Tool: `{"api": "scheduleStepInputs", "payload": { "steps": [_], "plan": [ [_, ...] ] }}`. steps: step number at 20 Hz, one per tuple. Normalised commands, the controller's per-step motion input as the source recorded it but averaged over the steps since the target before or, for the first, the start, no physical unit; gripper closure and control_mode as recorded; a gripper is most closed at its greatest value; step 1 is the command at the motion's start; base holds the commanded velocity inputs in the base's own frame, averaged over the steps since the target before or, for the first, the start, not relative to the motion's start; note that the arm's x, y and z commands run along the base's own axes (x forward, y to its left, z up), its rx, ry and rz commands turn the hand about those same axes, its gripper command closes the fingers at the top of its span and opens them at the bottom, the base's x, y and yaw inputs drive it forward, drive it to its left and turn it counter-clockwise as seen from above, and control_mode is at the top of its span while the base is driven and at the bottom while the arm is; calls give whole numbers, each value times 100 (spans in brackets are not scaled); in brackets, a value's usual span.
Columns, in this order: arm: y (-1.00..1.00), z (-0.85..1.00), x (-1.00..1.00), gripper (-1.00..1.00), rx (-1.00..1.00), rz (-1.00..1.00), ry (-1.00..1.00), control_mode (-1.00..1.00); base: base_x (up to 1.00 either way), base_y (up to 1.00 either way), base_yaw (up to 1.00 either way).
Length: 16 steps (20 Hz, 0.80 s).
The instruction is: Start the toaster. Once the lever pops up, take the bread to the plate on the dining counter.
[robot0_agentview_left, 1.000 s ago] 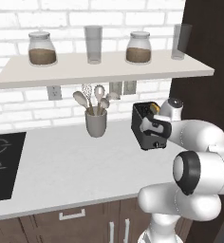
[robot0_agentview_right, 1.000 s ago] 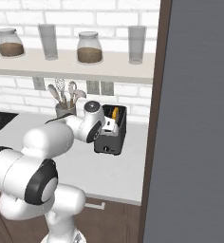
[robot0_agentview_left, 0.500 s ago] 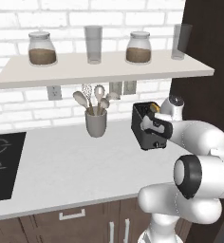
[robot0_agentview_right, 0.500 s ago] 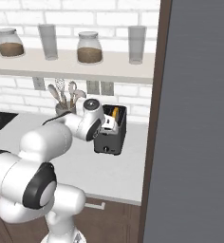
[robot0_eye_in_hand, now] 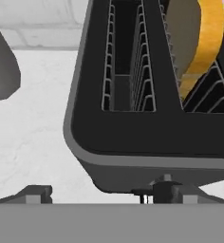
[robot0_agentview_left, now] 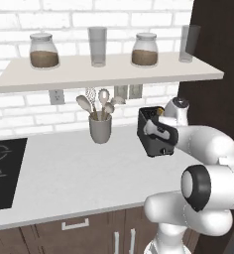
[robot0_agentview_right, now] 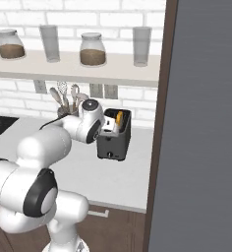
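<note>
The black toaster (robot0_agentview_left: pixel 149 143) (robot0_agentview_right: pixel 113 142) stands on the pale worktop by the dark wall panel. The bread (robot0_agentview_right: pixel 119 118) (robot0_eye_in_hand: pixel 201 42), a yellow-crusted slice, stands up out of one slot, while the other slot (robot0_eye_in_hand: pixel 126 61) is empty. My gripper (robot0_agentview_left: pixel 152 130) (robot0_agentview_right: pixel 109 129) (robot0_eye_in_hand: pixel 102 193) hovers open just above the toaster's near end. One fingertip (robot0_eye_in_hand: pixel 35 193) is out over the worktop and the other sits at the toaster's end wall. Nothing is between them. The plate and dining counter are out of view.
A grey utensil cup (robot0_agentview_left: pixel 100 128) (robot0_agentview_right: pixel 64 109) with spoons stands left of the toaster. Above is a shelf (robot0_agentview_left: pixel 109 72) with jars and glasses. A tall dark panel (robot0_agentview_right: pixel 201 123) closes the right side. A black cooktop (robot0_agentview_left: pixel 2 171) lies far left.
The hand has stayed over the toaster, open; the arm's elbow has shifted only slightly. The bread and toaster have not moved.
</note>
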Motion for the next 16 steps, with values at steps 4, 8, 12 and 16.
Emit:
{"api": "scheduleStepInputs", "payload": {
  "steps": [4, 8, 12, 16],
  "plan": [
    [48, 0, 0, -100, -4, 0, 0, -100, 0, 0, 0],
    [8, 0, 0, -100, 0, 0, 0, -100, 0, 0, 0],
    [-15, 0, 0, -100, 0, 0, 0, -100, 0, 0, 0],
    [-26, 4, 0, -100, 0, 0, 0, -100, 0, 0, 0]
  ]
}}
